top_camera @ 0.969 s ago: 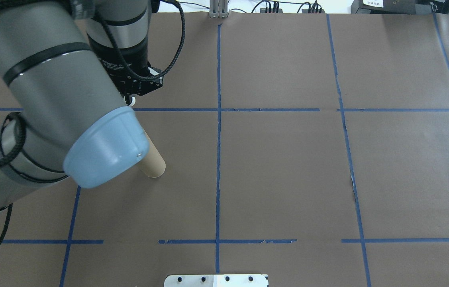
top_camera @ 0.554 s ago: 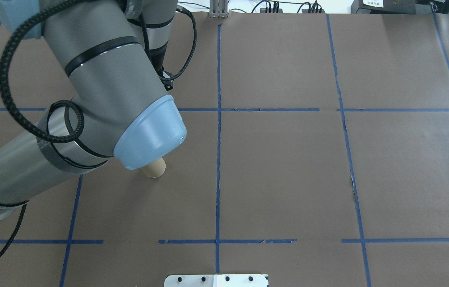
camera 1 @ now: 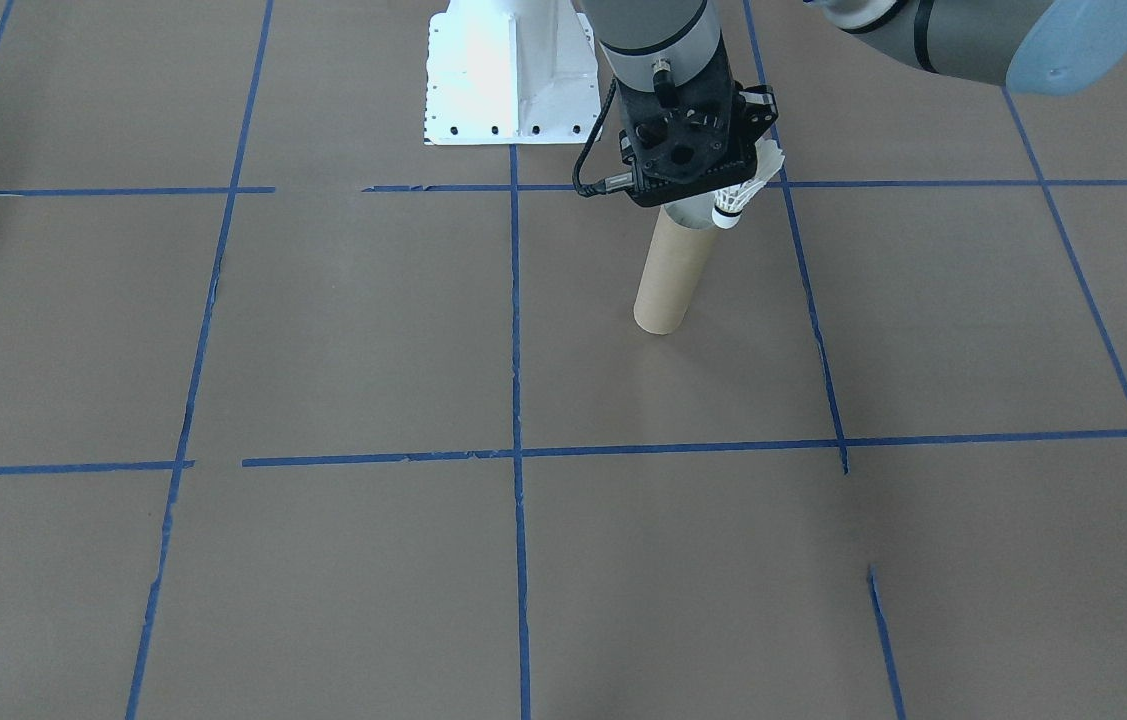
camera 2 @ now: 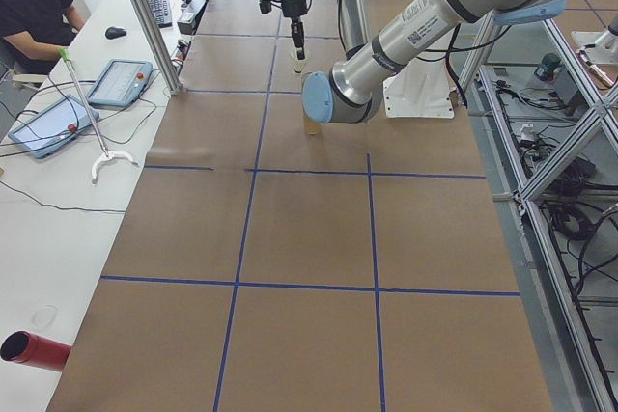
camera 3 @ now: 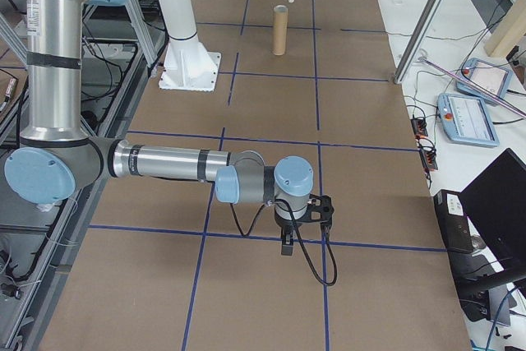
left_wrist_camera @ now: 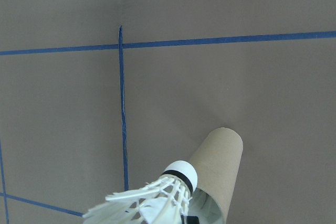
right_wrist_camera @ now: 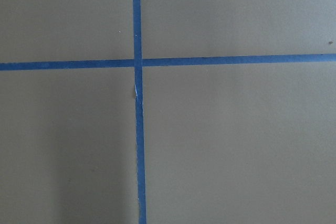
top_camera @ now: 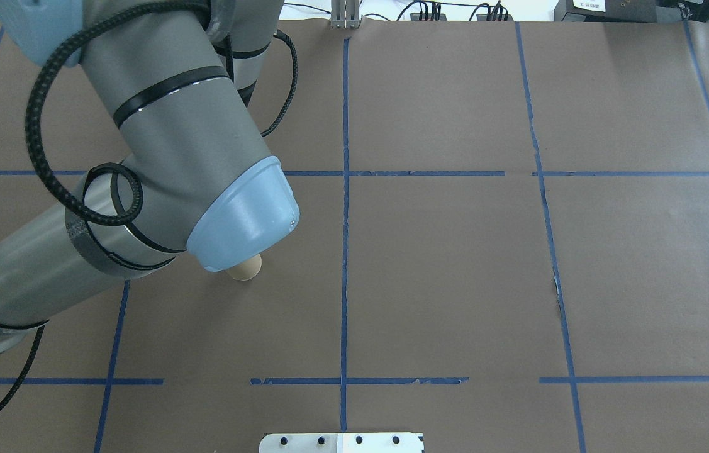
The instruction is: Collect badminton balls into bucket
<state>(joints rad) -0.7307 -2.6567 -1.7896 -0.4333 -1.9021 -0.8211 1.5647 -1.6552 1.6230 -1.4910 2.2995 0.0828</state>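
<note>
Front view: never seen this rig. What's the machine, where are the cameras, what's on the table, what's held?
Two robot arms share a brown table taped into blue squares. Fixed cameras look from the front, overhead and both table ends; one more sits on each wrist. A cardboard tube stands upright near the white base. The left gripper holds a white shuttlecock, cork down, at the tube's mouth, slightly to one side. The right gripper hangs low over bare table, holding nothing visible.

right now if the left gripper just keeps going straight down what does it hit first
Probably the rim of the cardboard tube. The left gripper points down holding the shuttlecock, whose cork tip sits beside the tube's opening, not centred over it. Depth is unclear; it might slip inside or pass outside.
</note>
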